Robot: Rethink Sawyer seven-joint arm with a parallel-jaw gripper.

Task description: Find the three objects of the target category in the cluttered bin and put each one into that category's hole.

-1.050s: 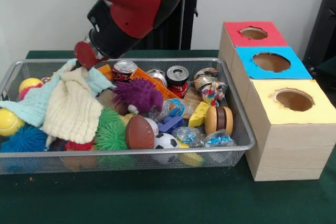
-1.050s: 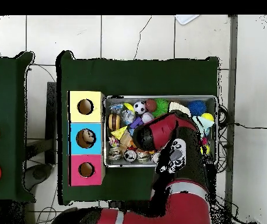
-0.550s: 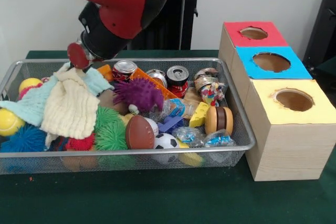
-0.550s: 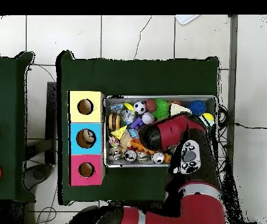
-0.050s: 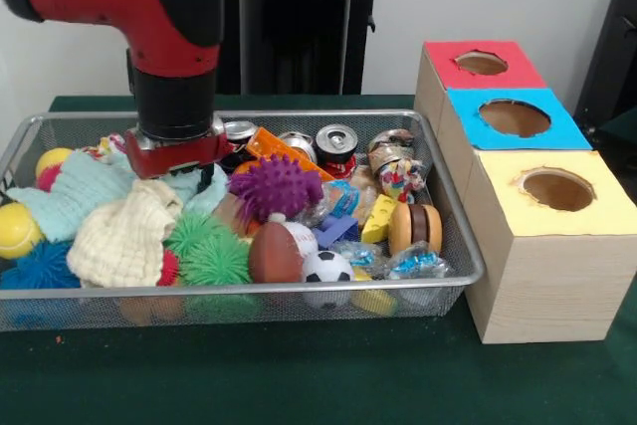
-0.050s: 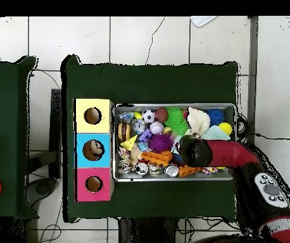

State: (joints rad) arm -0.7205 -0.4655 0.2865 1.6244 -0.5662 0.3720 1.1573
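Cans (image 5: 336, 144), silver-topped, stand at bin's (image 5: 453, 236) far wall; gripper (image 5: 179, 171) grip unclear

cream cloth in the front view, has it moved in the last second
Yes. The cream cloth slid down toward the bin's front rim and bunched up; it now lies lower and nearer that rim than before.

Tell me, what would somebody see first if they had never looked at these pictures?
The big red and black arm, reaching down into the left part of the wire bin. Next, the bin's colourful jumble, with a spiky purple ball in the middle. Beside the bin stands a wooden box with red, blue and yellow tops, each with a round hole.
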